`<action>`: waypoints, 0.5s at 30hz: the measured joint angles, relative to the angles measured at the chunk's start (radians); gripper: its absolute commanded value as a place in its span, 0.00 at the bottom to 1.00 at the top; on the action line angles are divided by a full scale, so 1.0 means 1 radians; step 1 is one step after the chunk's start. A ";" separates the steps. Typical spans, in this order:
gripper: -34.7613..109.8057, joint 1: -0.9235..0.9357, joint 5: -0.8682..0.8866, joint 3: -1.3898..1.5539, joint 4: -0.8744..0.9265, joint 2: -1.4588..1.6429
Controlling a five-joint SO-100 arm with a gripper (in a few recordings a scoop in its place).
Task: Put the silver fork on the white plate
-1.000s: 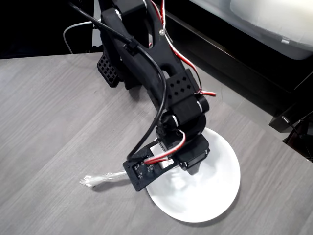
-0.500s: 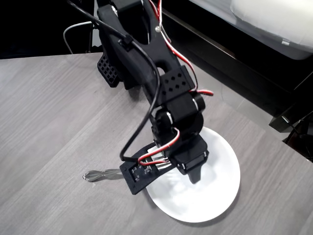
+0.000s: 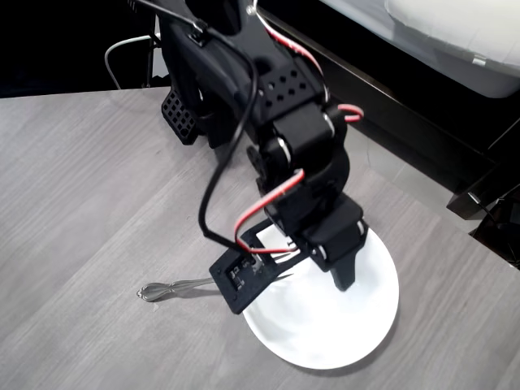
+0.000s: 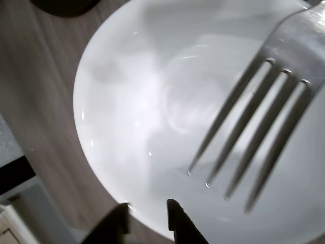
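Grey wood-grain tabletop [image 3: 73, 203] bearing a glossy round white plate [image 3: 366, 317], over which the black gripper [image 3: 280, 268], jaws clear of a slim silver fork [image 3: 175, 287], hovers near its tines; handle overhangs the table, release done.

Grey wood-grain table [image 3: 81, 203] (white plate [image 3: 357, 325] on it)

Your work surface is a grey wood-grain laminate table [image 3: 73, 203], lit evenly from above with soft shadows. Behind its far edge you have a dark, nearly black area [image 3: 57, 41], where a thin grey cable [image 3: 122, 53] loops down. Along your upper right runs a black-framed piece of furniture [image 3: 406, 122] carrying a white padded surface [image 3: 455, 32]. A strip of pale grey floor [image 3: 382, 158] lies between table and frame.
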 measured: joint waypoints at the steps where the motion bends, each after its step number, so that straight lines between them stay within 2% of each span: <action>1: 0.24 0.000 -0.006 0.000 0.015 0.023; 15: 0.24 0.209 -0.021 0.009 0.209 0.296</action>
